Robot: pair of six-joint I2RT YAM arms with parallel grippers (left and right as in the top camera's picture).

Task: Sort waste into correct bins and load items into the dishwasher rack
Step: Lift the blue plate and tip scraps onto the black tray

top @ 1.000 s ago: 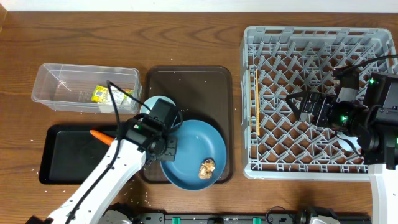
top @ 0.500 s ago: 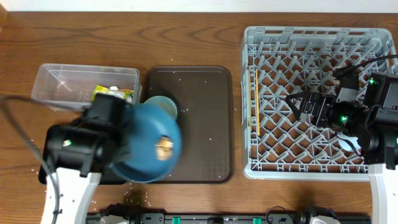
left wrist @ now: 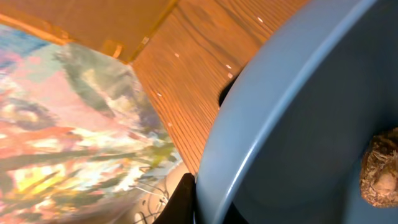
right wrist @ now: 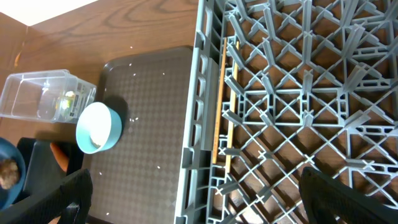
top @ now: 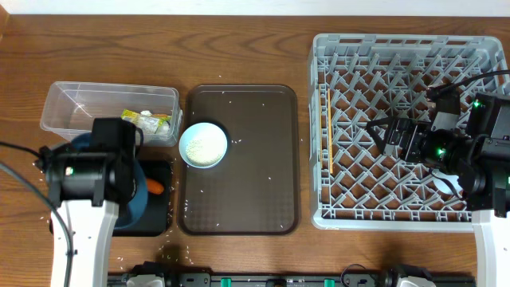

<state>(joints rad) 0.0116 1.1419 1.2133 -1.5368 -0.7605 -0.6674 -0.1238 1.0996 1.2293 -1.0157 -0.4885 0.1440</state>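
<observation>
My left gripper [left wrist: 191, 202] is shut on the rim of the large blue plate [left wrist: 311, 124]. It holds the plate tilted over the shallow black tray [top: 162, 217]; in the overhead view the arm hides most of the plate [top: 135, 206]. The brown food lump [left wrist: 380, 174] still lies on the plate. The orange carrot [top: 154, 187] lies in the black tray. The clear box [top: 80, 108] holds the yellow-green wrapper [top: 146, 121]. The light blue bowl [top: 204, 145] with rice sits on the brown serving tray [top: 255, 159]. My right gripper [right wrist: 199, 199] is open and empty above the grey rack [top: 406, 119].
Rice grains are scattered on the serving tray and on the table near its front edge. An orange-yellow strip [right wrist: 222, 118] lies along the rack's left inner wall. No cups are in view.
My left arm has lifted the blue plate off the serving tray, carried it left over the black tray and tilted it. The right arm has not moved.
</observation>
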